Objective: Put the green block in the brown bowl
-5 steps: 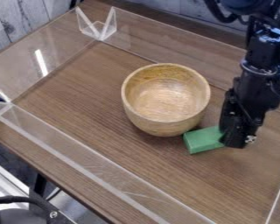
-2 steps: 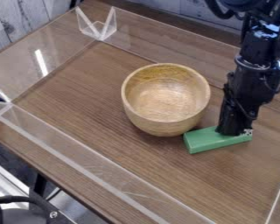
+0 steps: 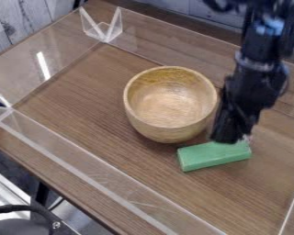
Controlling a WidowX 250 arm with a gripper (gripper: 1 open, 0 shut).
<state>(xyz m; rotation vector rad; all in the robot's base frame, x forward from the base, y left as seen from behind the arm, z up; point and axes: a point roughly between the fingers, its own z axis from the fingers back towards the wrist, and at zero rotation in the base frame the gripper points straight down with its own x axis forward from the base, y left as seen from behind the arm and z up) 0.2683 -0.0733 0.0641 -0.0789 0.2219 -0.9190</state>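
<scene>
The arm points steeply down near the table's point(image 3: 82, 101) right edge, gripper point(image 3: 233, 137) right at the green block point(image 3: 209, 157) beside the brown bowl point(image 3: 156, 127).

Soft, even light; white glare streaks on the clear wall point(image 3: 39, 62); gripper point(image 3: 231, 136) and arm point(image 3: 257, 64) motion-blurred, green block point(image 3: 213, 155) soft-edged; coarse resolution.

The arm point(image 3: 263, 55) at upper right is smeared with blur and cut off by the top edge. The gripper point(image 3: 231, 138) is too blurred to separate its fingertips, and it hides the green block point(image 3: 211, 156)'s far edge.
</scene>
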